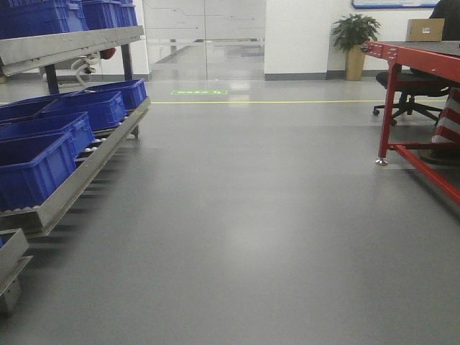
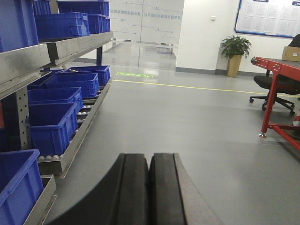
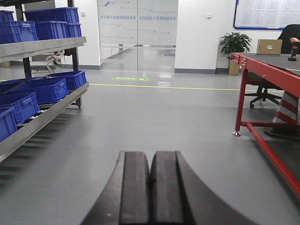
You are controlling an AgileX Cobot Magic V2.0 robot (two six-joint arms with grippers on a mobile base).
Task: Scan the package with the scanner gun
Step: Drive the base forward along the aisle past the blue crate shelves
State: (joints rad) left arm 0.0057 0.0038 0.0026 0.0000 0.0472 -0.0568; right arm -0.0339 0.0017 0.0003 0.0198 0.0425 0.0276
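With both the left and right jaws pressed together on nothing and the package (image 3: 269,46) and scanner gun (image 3: 294,49) far off on the red table (image 3: 262,69) at upper right, a careless approach could ram the table's frame.

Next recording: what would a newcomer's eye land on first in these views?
Rows of blue plastic bins on the metal roller rack fill the left side, and a red-framed table stands on the right across a wide grey floor. A brown cardboard box sits on the table's far end, with a potted plant by the wall behind. The left gripper and right gripper are both shut, holding nothing.
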